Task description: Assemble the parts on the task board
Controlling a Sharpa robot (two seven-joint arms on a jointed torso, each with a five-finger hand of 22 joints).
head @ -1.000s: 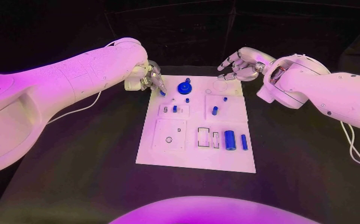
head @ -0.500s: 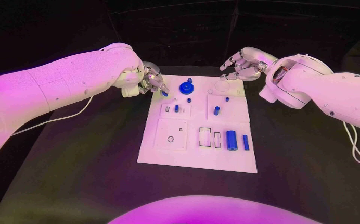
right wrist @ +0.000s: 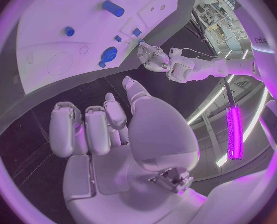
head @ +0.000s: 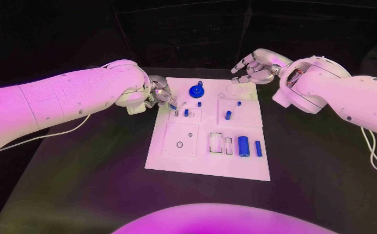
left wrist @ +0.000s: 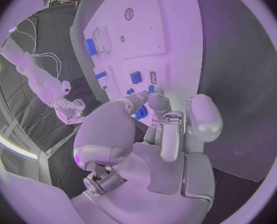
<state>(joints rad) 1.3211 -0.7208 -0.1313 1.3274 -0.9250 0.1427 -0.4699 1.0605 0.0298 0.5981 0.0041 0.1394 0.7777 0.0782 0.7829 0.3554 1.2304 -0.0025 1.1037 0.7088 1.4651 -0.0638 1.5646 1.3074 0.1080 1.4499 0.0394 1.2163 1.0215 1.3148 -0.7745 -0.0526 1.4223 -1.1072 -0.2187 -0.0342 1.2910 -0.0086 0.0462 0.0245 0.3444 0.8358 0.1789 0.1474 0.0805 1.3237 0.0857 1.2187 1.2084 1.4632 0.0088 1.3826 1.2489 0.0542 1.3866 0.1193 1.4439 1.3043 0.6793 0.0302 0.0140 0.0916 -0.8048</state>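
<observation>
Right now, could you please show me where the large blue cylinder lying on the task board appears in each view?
Head view: large blue cylinder near the task board's near right corner.
Left wrist view: cylinder beside a rectangular slot.
Right wrist view: cylinder near the circle's rim.
Shared landmark: round blue knob.

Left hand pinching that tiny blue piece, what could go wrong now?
1. The left hand seems to hold the small blue part only at its fingertips, so it might slip and drop onto the task board or roll off its edge.
2. The hand is close to the round blue part and a short blue peg, so a sideways move could bump them.
</observation>
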